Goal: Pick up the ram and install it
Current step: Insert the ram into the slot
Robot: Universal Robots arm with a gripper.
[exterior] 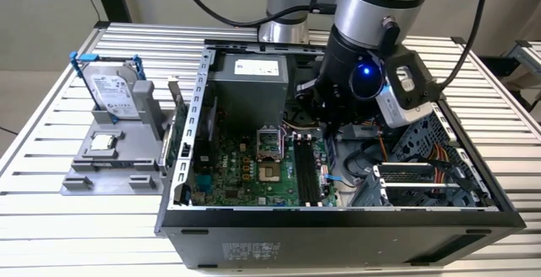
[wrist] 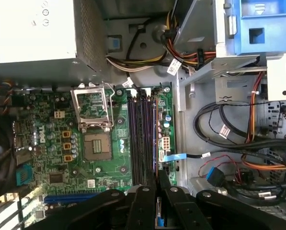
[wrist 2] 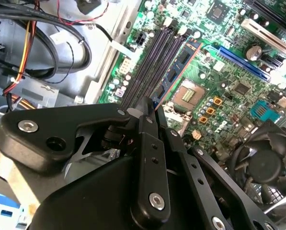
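The ram (wrist 2: 177, 71) is a thin bluish stick with dark chips. My gripper (wrist 2: 150, 109) is shut on one end of it, and it reaches out from the fingertips over the motherboard. In the exterior view the gripper (exterior: 332, 127) is lowered inside the open computer case (exterior: 338, 217), just above the black memory slots (exterior: 306, 172). The first wrist view looks down past the shut fingers (wrist: 147, 191) onto those slots (wrist: 142, 139), which run straight away from the fingertips. In the second wrist view the stick hangs alongside the slots (wrist 2: 150, 60), nearly parallel to them, and I cannot tell whether it touches one.
Beside the slots is the open processor socket (wrist: 96, 143). The grey power supply (exterior: 252, 74) fills the case's far corner. Bundled cables (wrist: 238, 139) and a drive cage (exterior: 439, 169) sit on the exterior view's right. On that view's left, a grey fixture (exterior: 85, 179) holds a hard drive (exterior: 114, 90) and a processor chip (exterior: 103, 141).
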